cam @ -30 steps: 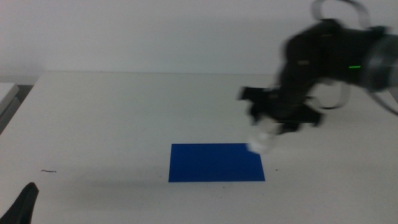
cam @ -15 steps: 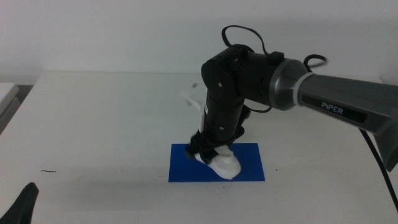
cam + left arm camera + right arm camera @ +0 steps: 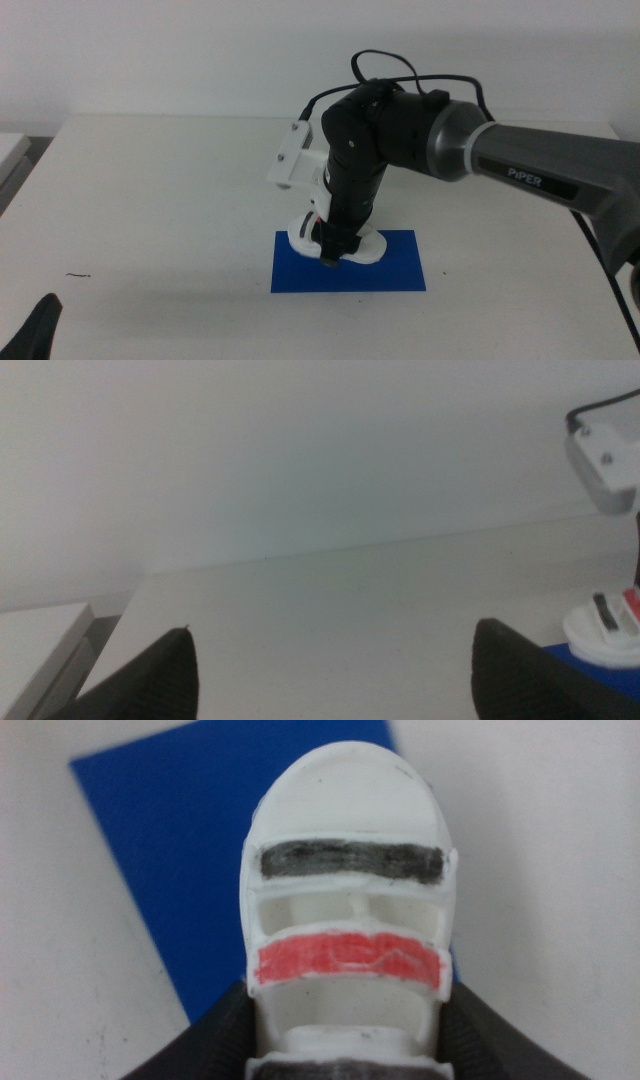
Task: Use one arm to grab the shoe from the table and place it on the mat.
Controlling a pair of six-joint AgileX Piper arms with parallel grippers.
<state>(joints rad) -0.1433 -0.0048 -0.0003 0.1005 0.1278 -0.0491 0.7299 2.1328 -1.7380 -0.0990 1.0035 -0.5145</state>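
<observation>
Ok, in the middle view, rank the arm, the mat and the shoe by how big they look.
Largest to smallest:
1. The arm, by far the biggest, reaching in from the right.
2. The mat, partly covered.
3. The shoe, smallest, sitting on the mat's far edge in the right gripper, which hides part of it.

The wide white counter (image 3: 150, 200) lies open to the left of and behind the flat bright-blue rectangular mat (image 3: 400, 275). Over the mat's left half stands the large black and grey arm (image 3: 450, 150), its end effector (image 3: 335, 250) clamped on the small white chunky-soled sandal (image 3: 370, 248), blocking approach from above and from the right.
</observation>
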